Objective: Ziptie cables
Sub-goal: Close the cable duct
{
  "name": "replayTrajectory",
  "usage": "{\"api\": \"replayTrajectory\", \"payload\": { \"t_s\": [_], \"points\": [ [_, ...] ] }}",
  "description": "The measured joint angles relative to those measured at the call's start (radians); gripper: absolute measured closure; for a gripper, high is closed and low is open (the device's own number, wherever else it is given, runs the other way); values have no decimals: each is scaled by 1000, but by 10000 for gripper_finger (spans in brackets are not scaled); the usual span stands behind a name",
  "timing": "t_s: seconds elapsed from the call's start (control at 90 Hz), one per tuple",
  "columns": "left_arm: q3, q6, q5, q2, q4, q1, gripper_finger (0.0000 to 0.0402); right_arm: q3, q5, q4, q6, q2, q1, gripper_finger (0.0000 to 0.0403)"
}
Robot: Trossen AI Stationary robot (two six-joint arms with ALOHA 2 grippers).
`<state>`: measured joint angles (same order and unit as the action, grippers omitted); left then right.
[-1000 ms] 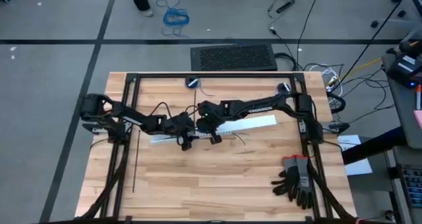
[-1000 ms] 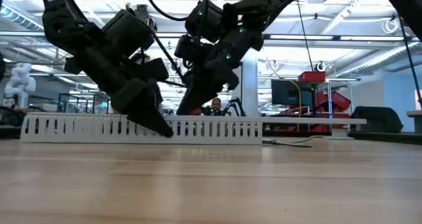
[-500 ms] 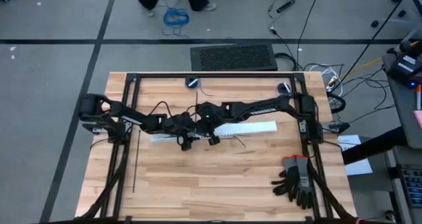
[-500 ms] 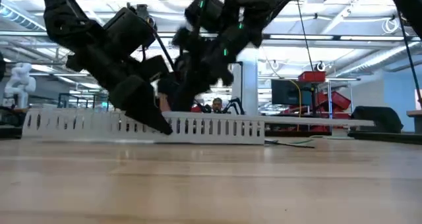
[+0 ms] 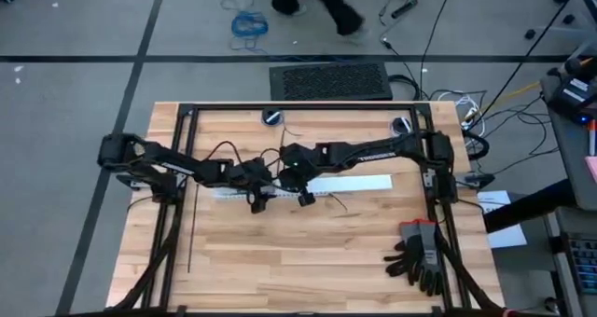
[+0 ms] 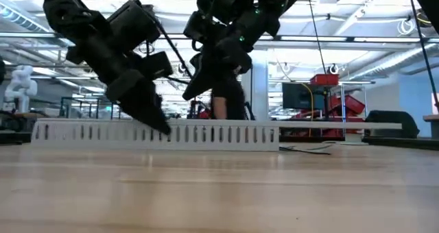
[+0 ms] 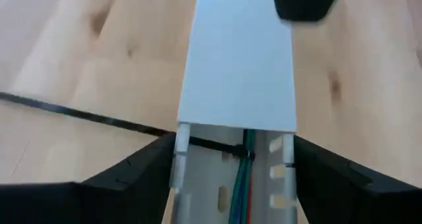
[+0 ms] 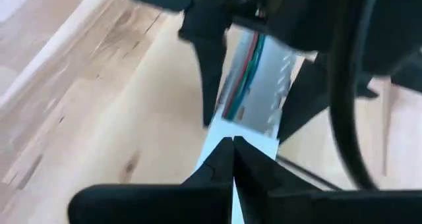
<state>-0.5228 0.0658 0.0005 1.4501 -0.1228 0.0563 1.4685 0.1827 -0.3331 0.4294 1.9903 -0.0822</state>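
my left gripper (image 7: 234, 178) straddles the white duct (image 7: 239, 72) holding the cables (image 7: 244, 178), fingers apart; my right gripper (image 8: 232, 159) hovers pinched together.

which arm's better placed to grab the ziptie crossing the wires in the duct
Left, probably. The left gripper is open and straddles the white duct right where the ziptie crosses the cables. The right gripper is shut, pointing at the duct's lid.

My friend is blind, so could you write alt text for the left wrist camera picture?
The left end effector straddles a white slotted duct on a wooden table, one dark finger on each side. Inside the duct's open part lie the cables, green, blue and red, crossed by a thin black ziptie.
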Motion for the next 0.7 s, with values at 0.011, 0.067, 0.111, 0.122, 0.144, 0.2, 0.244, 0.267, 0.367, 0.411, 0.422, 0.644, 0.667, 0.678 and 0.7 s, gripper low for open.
{"api": "replayTrajectory", "payload": {
  "t_s": [0.011, 0.067, 0.111, 0.122, 0.144, 0.2, 0.244, 0.267, 0.367, 0.411, 0.422, 0.644, 0.667, 0.678, 0.7],
  "points": [
    [0, 0, -1, -4, 12, 0, 129, 0, 0, -1, 0, 0, 0, 403],
    [0, 0, -6, -23, 62, 0, 129, 0, 0, -4, -5, 0, 0, 403],
    [0, 0, -10, -30, 75, 0, 129, 0, 0, -2, -11, 0, 0, 403],
    [0, 0, -10, -32, 78, 0, 129, 0, 0, -2, -13, 0, -1, 403],
    [0, -2, -10, -37, 87, 0, 129, 0, 0, -2, -17, 0, -1, 403],
    [0, -4, -11, -45, 108, 0, 129, 0, 1, -4, -25, 0, -1, 403],
    [0, -3, -12, -47, 115, 0, 129, 0, 0, -7, -25, 0, -1, 403],
    [0, -3, -12, -47, 121, 0, 129, 0, 0, -7, -26, 0, -1, 403],
    [0, -2, -12, -59, 157, 0, 129, 0, 2, 1, -39, 7, -1, 403],
    [0, -2, -12, -65, 170, 0, 129, 0, 2, -4, -44, 14, -1, 403],
    [0, -2, -12, -66, 171, 0, 129, 0, 3, -3, -44, 17, -1, 403],
    [12, -2, -16, -77, 218, 0, 129, 1, 9, 39, -59, 78, -1, 403],
    [17, -2, -16, -77, 219, 0, 129, 1, 9, 52, -59, 86, -1, 403],
    [20, -2, -17, -77, 220, 0, 129, 1, 9, 58, -59, 87, -1, 403],
    [25, -1, -17, -77, 222, 0, 129, 2, 9, 69, -60, 90, -1, 403]
  ]
}}
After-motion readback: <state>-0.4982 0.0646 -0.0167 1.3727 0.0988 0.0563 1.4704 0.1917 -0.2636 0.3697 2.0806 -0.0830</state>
